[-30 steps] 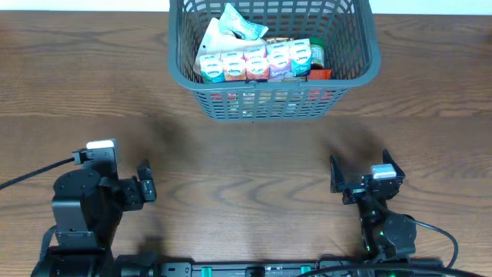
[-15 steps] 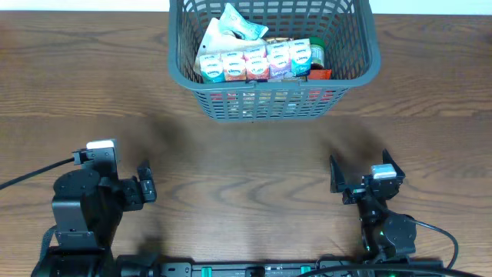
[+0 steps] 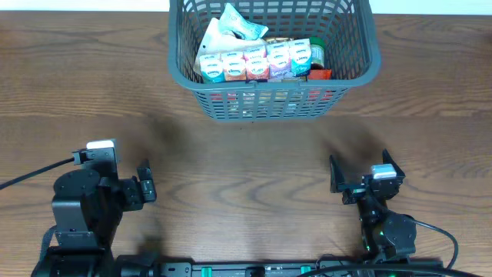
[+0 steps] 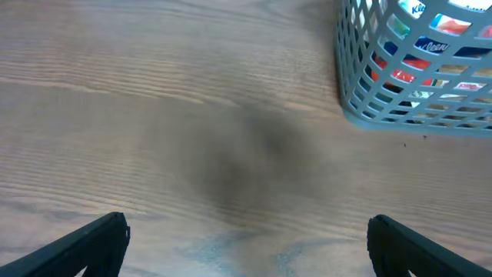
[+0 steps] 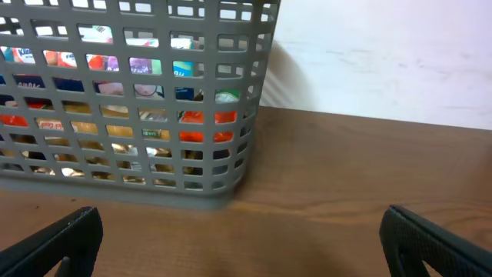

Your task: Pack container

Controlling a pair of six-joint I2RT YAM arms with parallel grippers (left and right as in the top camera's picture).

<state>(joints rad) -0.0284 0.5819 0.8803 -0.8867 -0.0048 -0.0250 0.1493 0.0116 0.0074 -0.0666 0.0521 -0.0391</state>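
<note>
The container (image 3: 273, 98), a dark grey lattice basket, stands at the far middle of the wooden table. Several colourful packets (image 3: 261, 60) lie inside it, with a pale bag (image 3: 231, 23) on top at the left. The container also shows in the left wrist view (image 4: 369, 115) at the upper right and in the right wrist view (image 5: 138, 185) at the left. My left gripper (image 3: 144, 185) is open and empty near the front left; its fingers frame bare table (image 4: 246, 246). My right gripper (image 3: 358, 175) is open and empty near the front right (image 5: 242, 246).
A white wall (image 5: 384, 54) rises behind the table's far edge, right of the container. A cable (image 3: 31, 178) runs from the left arm to the left edge. The arm bases sit at the front edge.
</note>
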